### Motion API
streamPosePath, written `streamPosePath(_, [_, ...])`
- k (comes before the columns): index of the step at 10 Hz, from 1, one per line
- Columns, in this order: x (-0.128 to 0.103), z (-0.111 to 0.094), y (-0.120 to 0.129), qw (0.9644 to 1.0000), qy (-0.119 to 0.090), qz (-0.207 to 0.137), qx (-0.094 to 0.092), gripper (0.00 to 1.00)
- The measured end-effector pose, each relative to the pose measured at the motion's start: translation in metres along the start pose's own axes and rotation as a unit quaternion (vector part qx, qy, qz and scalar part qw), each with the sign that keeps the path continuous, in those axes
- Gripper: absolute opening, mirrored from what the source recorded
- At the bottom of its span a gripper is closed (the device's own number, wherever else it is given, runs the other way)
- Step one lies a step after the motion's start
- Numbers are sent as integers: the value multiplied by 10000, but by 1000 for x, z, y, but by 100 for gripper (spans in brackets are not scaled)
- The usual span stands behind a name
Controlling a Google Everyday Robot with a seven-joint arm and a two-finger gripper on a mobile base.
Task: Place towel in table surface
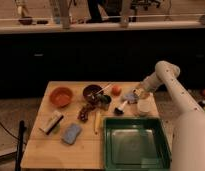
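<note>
A small bluish-grey crumpled towel [129, 96] lies on the wooden table [51, 150] near its back right corner, just right of an orange fruit [116, 89]. My gripper [137, 94] comes in from the right on the white arm [168, 82] and is right at the towel's right edge. I cannot tell whether it touches the towel.
A white cup [144, 106] stands just below the gripper. A green tray [137, 144] fills the front right. A dark bowl [92, 92], an orange bowl [61, 96], a black brush [119, 107], a blue sponge [71, 133] and a block brush [51, 122] lie across the table.
</note>
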Motion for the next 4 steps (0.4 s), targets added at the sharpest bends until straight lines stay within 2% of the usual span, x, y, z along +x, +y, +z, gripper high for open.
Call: streamPosePath(4, [2,-7,-5,10000,-53,13,31,80])
